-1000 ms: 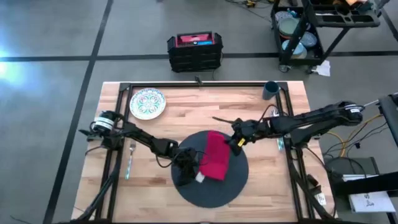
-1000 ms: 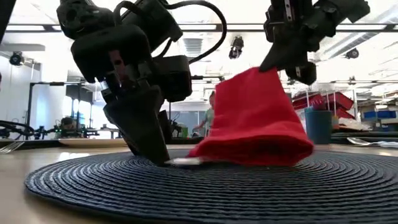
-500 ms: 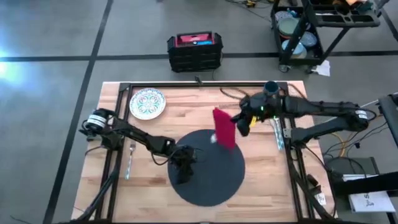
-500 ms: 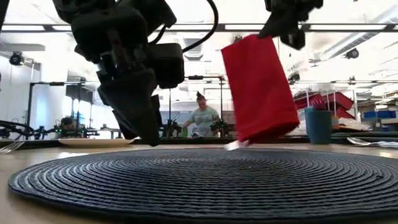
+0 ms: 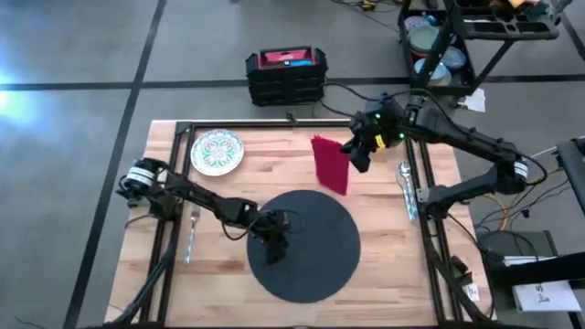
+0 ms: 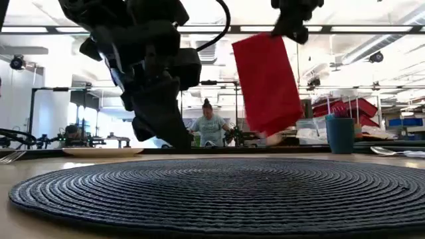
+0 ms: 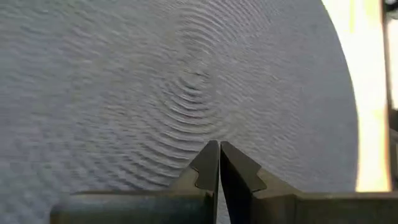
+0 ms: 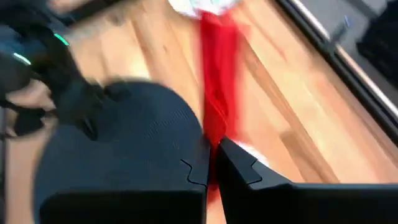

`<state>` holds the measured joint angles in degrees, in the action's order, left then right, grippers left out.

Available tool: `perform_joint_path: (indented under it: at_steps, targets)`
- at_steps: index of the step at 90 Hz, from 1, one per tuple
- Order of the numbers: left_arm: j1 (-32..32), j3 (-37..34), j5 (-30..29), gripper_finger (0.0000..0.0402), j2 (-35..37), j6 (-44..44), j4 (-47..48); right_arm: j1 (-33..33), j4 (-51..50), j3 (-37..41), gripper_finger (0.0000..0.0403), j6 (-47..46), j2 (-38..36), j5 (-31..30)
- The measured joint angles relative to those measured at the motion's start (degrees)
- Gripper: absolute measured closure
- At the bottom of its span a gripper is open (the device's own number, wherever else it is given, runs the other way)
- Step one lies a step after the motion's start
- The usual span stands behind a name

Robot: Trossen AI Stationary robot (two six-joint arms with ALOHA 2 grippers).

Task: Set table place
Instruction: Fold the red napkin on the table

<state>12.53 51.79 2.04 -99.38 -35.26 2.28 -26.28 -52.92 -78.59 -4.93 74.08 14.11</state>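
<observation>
The round dark grey mat (image 5: 306, 245) lies flat on the table (image 5: 228, 283). My right gripper (image 5: 355, 151) is raised over the table's far right part, shut on the red napkin (image 5: 331, 164), which hangs below it (image 6: 265, 83), clear of the mat. My left gripper (image 5: 274, 251) is shut, low over the mat's left part (image 7: 186, 93), with nothing between its fingers. The patterned white plate (image 5: 217, 151) sits at the far left and the fork (image 5: 192, 233) lies at the left. The blue cup (image 6: 340, 135) stands at the far right. My right gripper pinches the napkin's top edge near one upper corner (image 6: 282, 36) between its two fingers, which come from above. The cloth (image 8: 214, 93) hangs down below the fingers in a long flat strip, lifted clear of the mat and the table.
Silver cutlery (image 5: 405, 187) lies along the right rail. A black crate (image 5: 286, 75) and a cart (image 5: 457, 46) stand on the floor beyond the far edge. A person (image 6: 210, 126) shows in the room behind the table.
My right gripper has risen and gone toward the table's far edge with the napkin. The napkin lay draped on the mat and now hangs lifted clear, past the mat's far rim. My left gripper has come up a little off the mat, staying over its left part.
</observation>
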Motion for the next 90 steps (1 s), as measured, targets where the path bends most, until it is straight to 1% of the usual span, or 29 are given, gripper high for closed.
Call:
perform_joint_path:
  at_steps: [10,15,21,27,31,36,39,44,51,54,63,73,82,90]
  targets:
    - [-0.05,0.02,-5.75,0.0402,1.39,0.02,4.75,-0.48,-1.59,0.37,0.0403,1.08,1.74,-1.47]
    - [-0.41,0.02,-6.01,0.0402,2.50,1.36,7.57,-0.33,0.15,0.37,0.0403,0.74,2.76,-0.41]
    - [-0.70,0.00,-5.90,0.0402,4.08,3.45,10.36,-0.12,3.63,0.37,0.0403,-1.25,3.41,3.01]
    - [-0.70,0.02,-5.91,0.0402,6.05,6.08,14.51,0.96,10.10,0.37,0.0403,-4.82,3.94,6.04]
    - [-0.70,0.02,-6.04,0.0402,7.46,7.73,16.95,1.43,13.71,0.14,0.0403,-6.68,4.01,6.79]
    - [-0.72,0.02,-6.96,0.0402,9.36,9.32,19.77,1.91,14.97,-0.04,0.0403,-8.23,4.01,7.10]
    - [-0.72,0.02,-7.64,0.0402,10.65,9.91,21.85,2.05,15.08,-0.35,0.0403,-9.05,4.22,6.19]
    - [-0.74,-0.50,-9.76,0.0402,12.95,10.69,23.99,2.06,14.55,-0.89,0.0403,-9.27,4.61,1.98]
    - [-0.75,-2.17,-12.09,0.0402,16.89,10.99,24.77,1.90,10.89,-0.76,0.0403,-9.22,5.10,-2.65]
    - [-0.84,-3.18,-12.49,0.0402,18.71,11.16,24.72,1.82,10.49,-0.76,0.0403,-9.21,5.48,-3.67]
    - [-1.07,-6.16,-13.18,0.0402,24.36,10.93,24.24,1.79,8.87,-0.76,0.0403,-10.14,6.08,-3.43]
    - [-1.09,-9.50,-13.56,0.0402,30.32,10.43,23.83,3.45,9.59,-0.78,0.0403,-11.18,6.75,-2.97]
    - [-1.14,-11.98,-13.65,0.0402,34.39,9.22,23.28,5.07,11.30,-0.76,0.0403,-12.05,7.01,-1.75]
    - [-1.14,-12.98,-13.66,0.0402,36.48,8.47,22.21,5.29,12.12,-0.81,0.0403,-12.07,7.13,-1.83]
